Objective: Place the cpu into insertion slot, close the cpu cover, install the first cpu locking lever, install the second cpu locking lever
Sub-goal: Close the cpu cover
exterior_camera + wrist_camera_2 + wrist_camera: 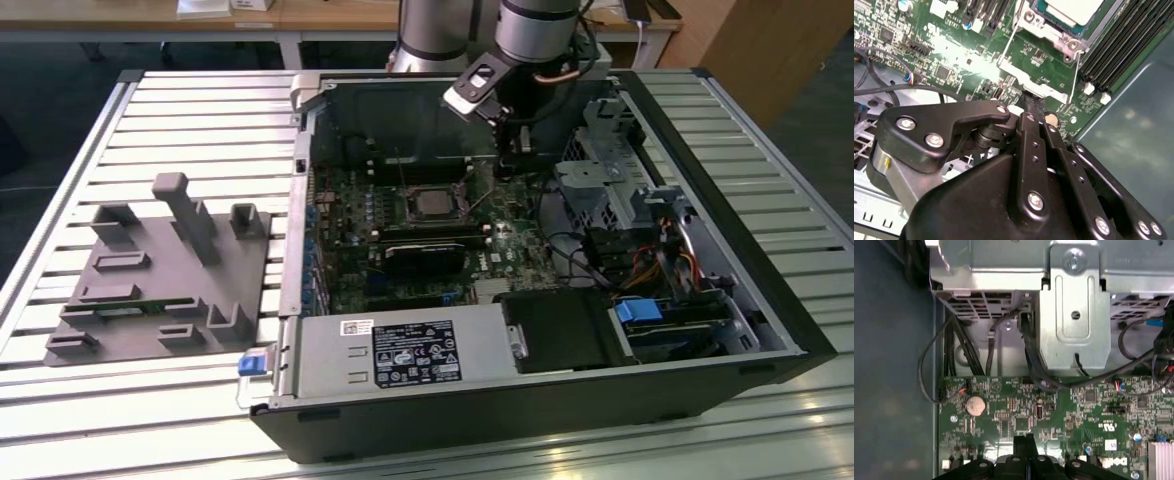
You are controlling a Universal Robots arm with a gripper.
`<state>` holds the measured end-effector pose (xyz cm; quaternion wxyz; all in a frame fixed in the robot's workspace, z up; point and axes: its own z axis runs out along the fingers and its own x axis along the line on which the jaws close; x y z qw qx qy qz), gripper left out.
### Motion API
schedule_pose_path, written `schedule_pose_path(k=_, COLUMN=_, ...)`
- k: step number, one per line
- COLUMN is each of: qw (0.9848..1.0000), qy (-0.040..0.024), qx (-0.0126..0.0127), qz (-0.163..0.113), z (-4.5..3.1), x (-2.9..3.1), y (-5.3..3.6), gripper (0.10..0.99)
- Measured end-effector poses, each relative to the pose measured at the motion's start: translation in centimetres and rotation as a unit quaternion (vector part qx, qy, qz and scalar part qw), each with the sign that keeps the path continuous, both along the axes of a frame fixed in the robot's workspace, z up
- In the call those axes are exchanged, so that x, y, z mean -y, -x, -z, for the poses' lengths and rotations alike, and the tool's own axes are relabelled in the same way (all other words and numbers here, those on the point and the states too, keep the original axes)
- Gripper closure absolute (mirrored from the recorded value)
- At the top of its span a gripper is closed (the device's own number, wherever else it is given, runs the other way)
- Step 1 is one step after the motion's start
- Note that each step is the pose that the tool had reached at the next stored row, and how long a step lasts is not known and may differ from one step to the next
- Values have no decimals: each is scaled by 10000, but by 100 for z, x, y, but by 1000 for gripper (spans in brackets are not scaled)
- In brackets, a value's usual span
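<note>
Item under inspection: the cpu [430, 203], a small flat square chip with a dull silver-grey metal top, smooth and matte in the second wrist view [1074, 10]. It is seated in the insertion slot [430, 188], a square socket near the centre of the green circuit board [514, 250].

The cpu cover [1050, 31] is a thin silvery metal frame plate with round fasteners at its corners. It lies flat around the chip. Two thin wire locking levers [1075, 75] stick up and out from the frame. They are not latched.

The gripper [511, 168] is a black jointed metal claw with screw heads along its links. In the exterior view it stands at 2 o'clock of the socket, close above the board. In both wrist views its tips [1034, 102] [1024, 440] are clenched together, low over the board just beside the frame's edge. Whether they nip anything thin cannot be told. The grey cylindrical arm [534, 30] descends steeply from 12 o'clock.

Surroundings:
- The black steel computer case [787, 330] lies open on its side.
- The silver power supply box [400, 355] is at 6 o'clock of the socket.
- A round silver coin cell [974, 405] and black cables [921, 370] sit by a folded sheet-metal cage [1074, 315].
- A grey moulded fixture plate [147, 280] rests at 9 o'clock of the case.
- All of this stands on a white slatted table [200, 110].
</note>
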<state>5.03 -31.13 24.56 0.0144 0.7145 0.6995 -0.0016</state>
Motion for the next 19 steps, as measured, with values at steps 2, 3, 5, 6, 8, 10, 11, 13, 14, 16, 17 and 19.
schedule_pose_path(k=2, qw=10000, qy=0, qx=0, qz=0, z=1, x=0, y=24, gripper=980)
schedule_pose_path(k=3, qw=10000, qy=0, qx=0, qz=0, z=1, x=0, y=36, gripper=980)
schedule_pose_path(k=5, qw=10000, qy=0, qx=0, qz=0, z=1, x=0, y=60, gripper=980)
schedule_pose_path(k=6, qw=10000, qy=-1, qx=0, qz=0, z=1, x=0, y=69, gripper=980)
schedule_pose_path(k=8, qw=10000, qy=-1, qx=0, qz=0, z=1, x=0, y=84, gripper=980)
schedule_pose_path(k=10, qw=10000, qy=0, qx=0, qz=0, z=1, x=0, y=87, gripper=980)
schedule_pose_path(k=11, qw=10000, qy=0, qx=0, qz=0, z=1, x=0, y=88, gripper=980)
schedule_pose_path(k=13, qw=10000, qy=-1, qx=0, qz=0, z=2, x=0, y=93, gripper=980)
schedule_pose_path(k=14, qw=10000, qy=-1, qx=0, qz=0, z=1, x=0, y=97, gripper=980)
schedule_pose_path(k=16, qw=10000, qy=0, qx=0, qz=0, z=1, x=-1, y=112, gripper=980)
schedule_pose_path(k=17, qw=10000, qy=0, qx=0, qz=0, z=2, x=-1, y=123, gripper=980)
schedule_pose_path(k=19, qw=10000, qy=0, qx=0, qz=0, z=2, x=0, y=152, gripper=980)
